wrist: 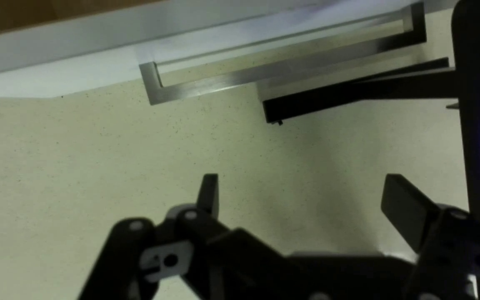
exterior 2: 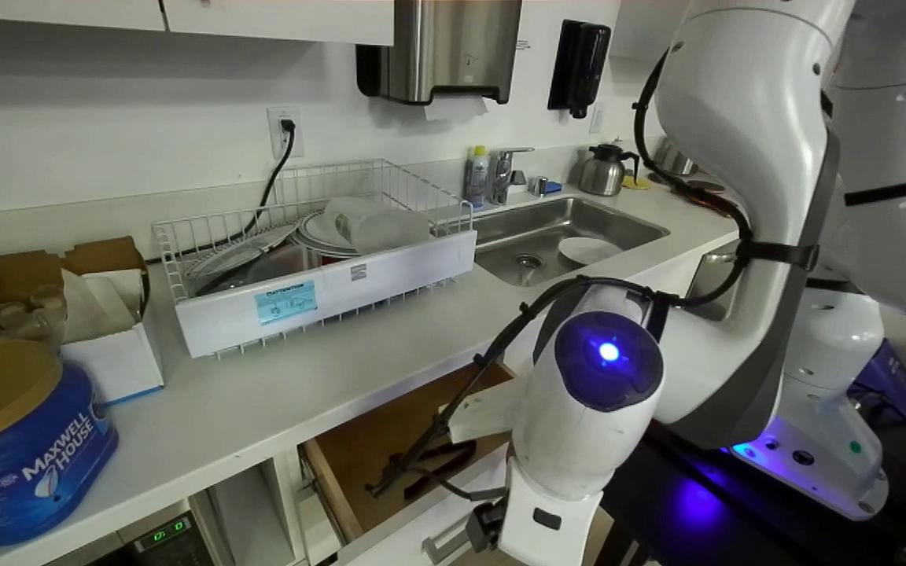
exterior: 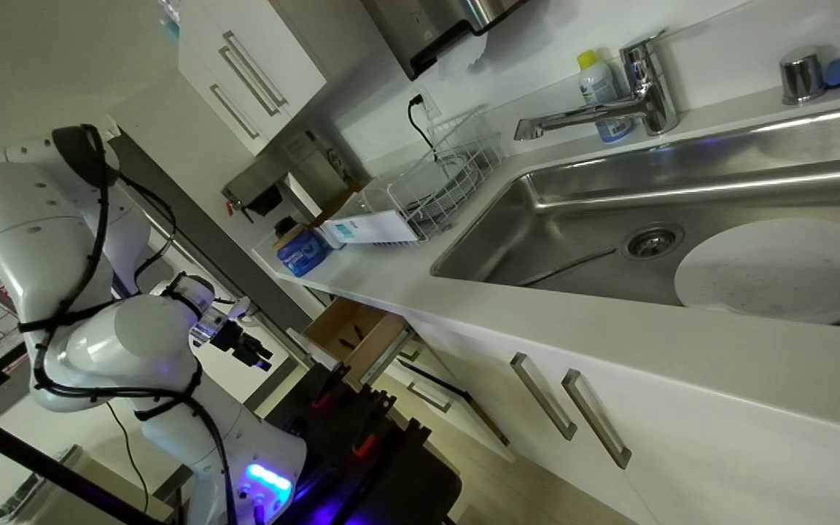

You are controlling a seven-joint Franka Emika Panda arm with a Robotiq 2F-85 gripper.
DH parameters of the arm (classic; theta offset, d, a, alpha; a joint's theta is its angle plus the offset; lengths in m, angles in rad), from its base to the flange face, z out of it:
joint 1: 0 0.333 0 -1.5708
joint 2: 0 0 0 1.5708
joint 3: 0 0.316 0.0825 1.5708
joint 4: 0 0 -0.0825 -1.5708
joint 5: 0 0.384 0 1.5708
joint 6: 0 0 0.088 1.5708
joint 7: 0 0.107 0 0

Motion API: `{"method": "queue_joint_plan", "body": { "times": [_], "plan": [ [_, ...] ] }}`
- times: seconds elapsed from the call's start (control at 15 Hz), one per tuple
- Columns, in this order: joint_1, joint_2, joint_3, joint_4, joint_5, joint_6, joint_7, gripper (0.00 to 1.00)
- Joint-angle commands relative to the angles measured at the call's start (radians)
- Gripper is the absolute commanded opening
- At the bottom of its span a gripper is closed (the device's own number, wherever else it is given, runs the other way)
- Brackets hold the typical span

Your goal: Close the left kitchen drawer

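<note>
The left kitchen drawer is pulled open. Its white front (exterior: 312, 348) and brown box (exterior 2: 374, 440) show in both exterior views, with a few dark items inside. In the wrist view its front edge (wrist: 98, 37) runs across the top, with the silver bar handle (wrist: 281, 73) below it. My gripper (wrist: 300, 187) is open and empty, with bare floor seen between its fingers. In an exterior view the gripper (exterior: 259, 356) hangs in front of the drawer front, apart from it. In an exterior view the arm's wrist hides most of the gripper and part of the drawer front (exterior 2: 406, 534).
The dark robot stand (exterior: 420, 467) with red-and-black clamps stands close beside the open drawer. A black bar (wrist: 315, 100) juts out near the handle. Above is the counter (exterior 2: 280, 393) with a dish rack (exterior 2: 327, 291) and a blue coffee tub (exterior 2: 28, 464). A microwave (exterior 2: 166, 542) sits below.
</note>
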Motion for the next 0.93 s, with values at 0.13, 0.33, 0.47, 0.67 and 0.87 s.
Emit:
{"method": "queue_joint_plan", "body": {
  "times": [0.13, 0.33, 0.47, 0.67, 0.87],
  "plan": [
    [0.065, 0.067, -0.122, 0.022, -0.380, 0.071, 0.054, 0.75],
    [0.063, 0.102, -0.159, 0.054, -0.625, 0.141, 0.156, 0.59],
    [0.050, 0.128, -0.152, 0.078, -0.711, 0.144, 0.203, 0.42],
    [0.041, 0.172, -0.144, 0.116, -0.761, 0.130, 0.227, 0.20],
    [0.047, 0.213, -0.143, 0.150, -0.755, 0.101, 0.214, 0.00]
  ]
}}
